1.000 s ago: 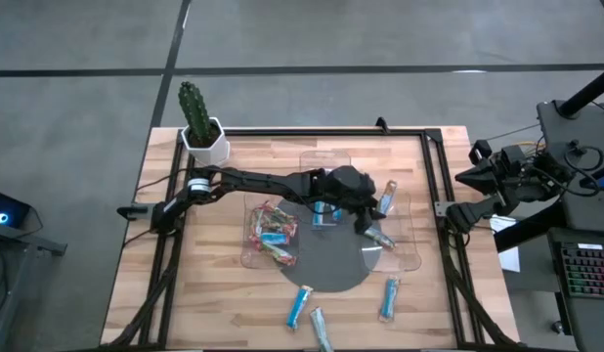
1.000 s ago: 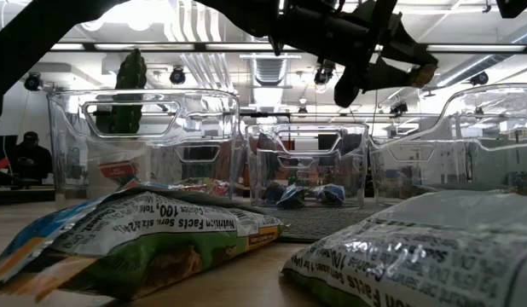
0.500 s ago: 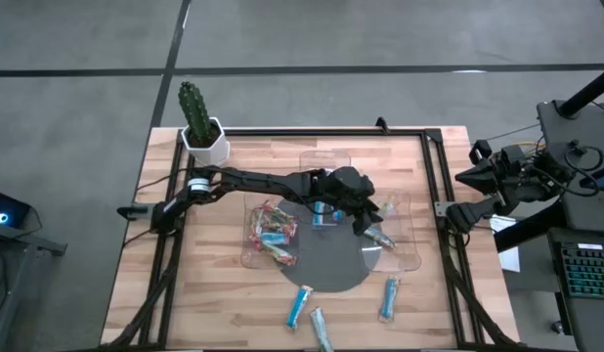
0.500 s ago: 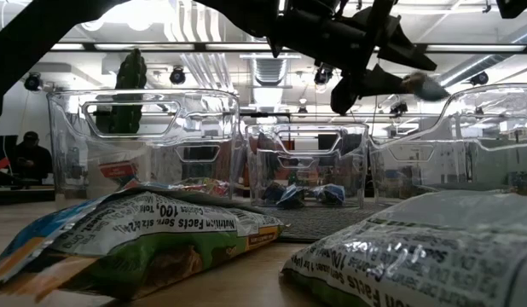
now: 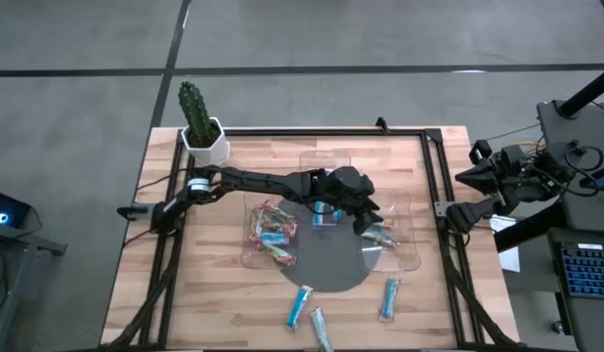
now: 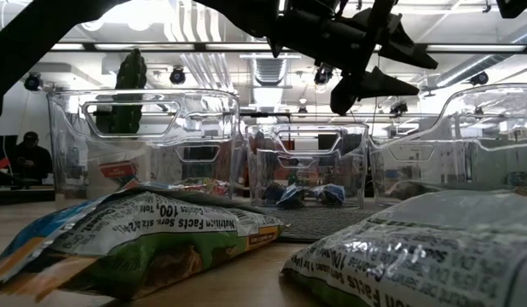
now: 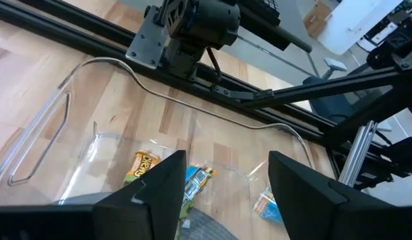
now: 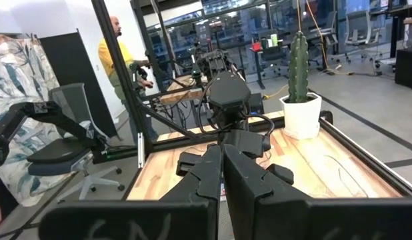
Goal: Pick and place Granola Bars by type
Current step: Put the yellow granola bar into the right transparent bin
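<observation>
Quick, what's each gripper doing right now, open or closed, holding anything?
Left gripper: open, empty, above the right-hand clear tray.
Right gripper: closed, holding nothing.

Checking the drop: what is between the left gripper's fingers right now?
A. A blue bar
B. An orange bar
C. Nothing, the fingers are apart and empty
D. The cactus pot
C: the left gripper is open over the right-hand clear tray, with two bars lying below in the tray.
</observation>
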Controlling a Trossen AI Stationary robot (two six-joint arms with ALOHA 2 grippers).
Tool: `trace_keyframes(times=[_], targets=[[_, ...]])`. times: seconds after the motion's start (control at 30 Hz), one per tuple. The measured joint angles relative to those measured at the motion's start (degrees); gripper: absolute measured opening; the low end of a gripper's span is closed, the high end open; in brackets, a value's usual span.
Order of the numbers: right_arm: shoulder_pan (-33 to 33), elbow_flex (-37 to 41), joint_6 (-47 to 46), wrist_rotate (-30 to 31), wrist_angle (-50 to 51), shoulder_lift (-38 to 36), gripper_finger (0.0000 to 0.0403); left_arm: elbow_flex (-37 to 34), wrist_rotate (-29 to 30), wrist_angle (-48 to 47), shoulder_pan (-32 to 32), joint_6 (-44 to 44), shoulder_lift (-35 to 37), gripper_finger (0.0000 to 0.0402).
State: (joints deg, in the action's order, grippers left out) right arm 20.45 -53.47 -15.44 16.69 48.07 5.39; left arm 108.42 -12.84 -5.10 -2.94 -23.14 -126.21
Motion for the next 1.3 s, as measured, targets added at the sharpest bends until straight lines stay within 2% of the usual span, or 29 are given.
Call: trace_keyframes(times=[0.23,0.47,0.77,0.87,1.03,1.13,1.3], targets=[[0.0,0.0,0.0,0.0,0.0,0.0,0.0008,0.0,-2.4,-0.8,0.7,0.8,0.7,0.0188],[0.0,0.0,-0.2,0.0,-0.1,0.0,0.0008,0.0,-1.2,-8.4,2.4,2.9,7.2,0.0150],[0.0,0.0,-1.1,0.0,-0.2,0.0,0.0008,0.0,10.5,-31.3,9.4,8.2,18.8,0.0118],[0.0,0.0,-1.1,0.1,-0.3,0.1,0.0008,0.0,12.4,-35.0,12.9,6.0,21.5,0.0117],[0.0,0.2,-1.1,0.4,-0.3,0.6,0.0008,0.0,14.0,-35.5,17.5,-1.4,24.0,0.0117],[0.0,0.3,-1.3,0.5,-0.3,1.0,0.0008,0.0,16.8,-37.7,20.4,-4.5,25.1,0.0117],[0.0,0.4,-1.3,0.5,-0.4,1.7,0.0008,0.0,22.7,-40.5,24.0,-4.8,25.6,0.0106]])
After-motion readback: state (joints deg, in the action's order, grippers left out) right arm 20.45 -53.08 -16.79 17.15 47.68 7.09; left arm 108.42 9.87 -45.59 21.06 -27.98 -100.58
